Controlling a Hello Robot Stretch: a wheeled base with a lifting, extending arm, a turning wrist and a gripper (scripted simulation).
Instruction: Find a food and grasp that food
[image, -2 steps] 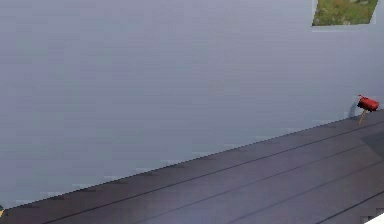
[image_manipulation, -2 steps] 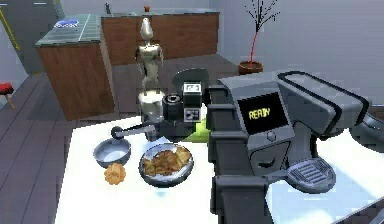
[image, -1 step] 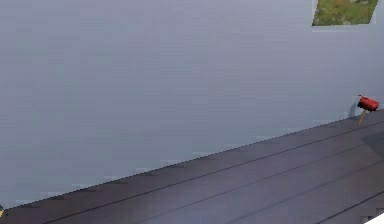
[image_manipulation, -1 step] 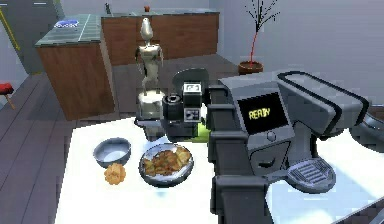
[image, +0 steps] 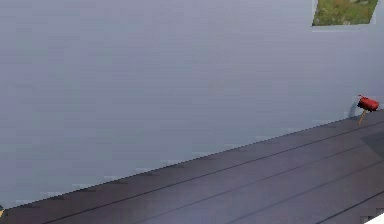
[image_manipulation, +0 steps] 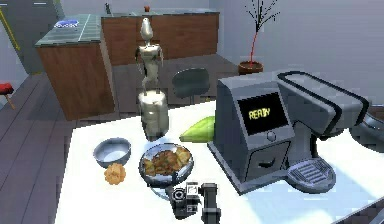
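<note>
On the white table (image_manipulation: 80, 190) stands a bowl (image_manipulation: 165, 160) heaped with brownish food. Left of it lies a small orange-brown lump (image_manipulation: 115, 175), and farther back a long green vegetable (image_manipulation: 197, 129). My gripper (image_manipulation: 182, 192) shows at the arm side view's bottom edge, just at the near rim of the food bowl, with the dark arm (image_manipulation: 211, 203) behind it. Because the bowl and the table lie at its far end, I cannot tell whether it holds anything.
An empty grey bowl (image_manipulation: 112, 151), a tall metal figurine (image_manipulation: 149, 62) on a round base, and a big grey coffee machine (image_manipulation: 275, 125) share the table. Beyond are a wooden counter (image_manipulation: 78, 68), a dark chair (image_manipulation: 190, 82) and a potted twig plant (image_manipulation: 256, 35). The forward view has a grey wall (image: 150, 80), dark floor and a red thing (image: 368, 103).
</note>
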